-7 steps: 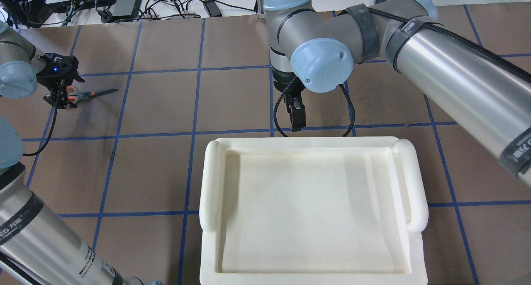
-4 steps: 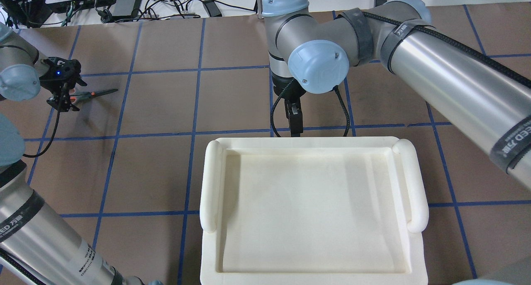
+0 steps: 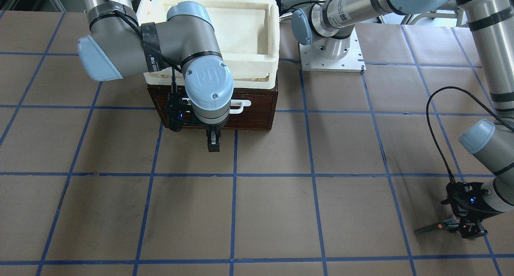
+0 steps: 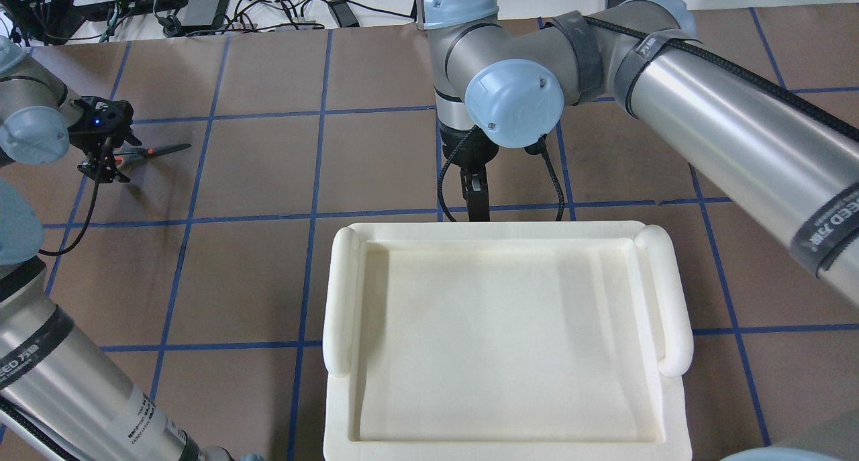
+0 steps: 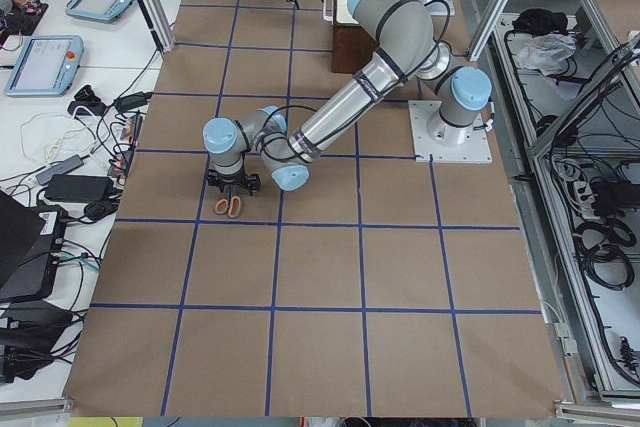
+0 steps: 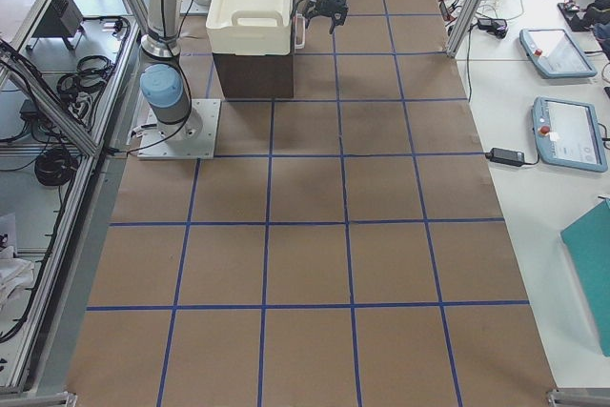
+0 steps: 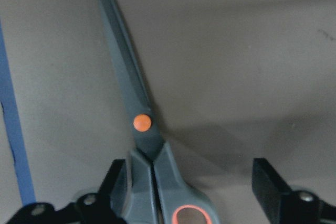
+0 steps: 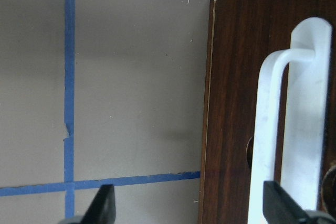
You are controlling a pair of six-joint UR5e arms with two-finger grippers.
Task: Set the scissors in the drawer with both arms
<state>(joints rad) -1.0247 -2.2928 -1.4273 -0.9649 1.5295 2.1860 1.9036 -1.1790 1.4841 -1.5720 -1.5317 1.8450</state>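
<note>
left gripper [image 7: 192, 174] jaws wide astride scissors [image 7: 142, 124] handles, flat on bench [image 4: 268, 166]; right gripper [image 8: 191, 200] jaws wide at closed drawer [image 8: 236, 77], by its white handle [image 8: 307, 103]; cream tray [image 4: 339, 300] sits on top

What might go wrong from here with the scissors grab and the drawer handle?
The scissors lie off-centre in the open left gripper, close to one finger; closing may shove or twist them rather than grip.
The white handle of the shut drawer lines up with one finger of the open right gripper, not the gap; it may bump it.
</note>
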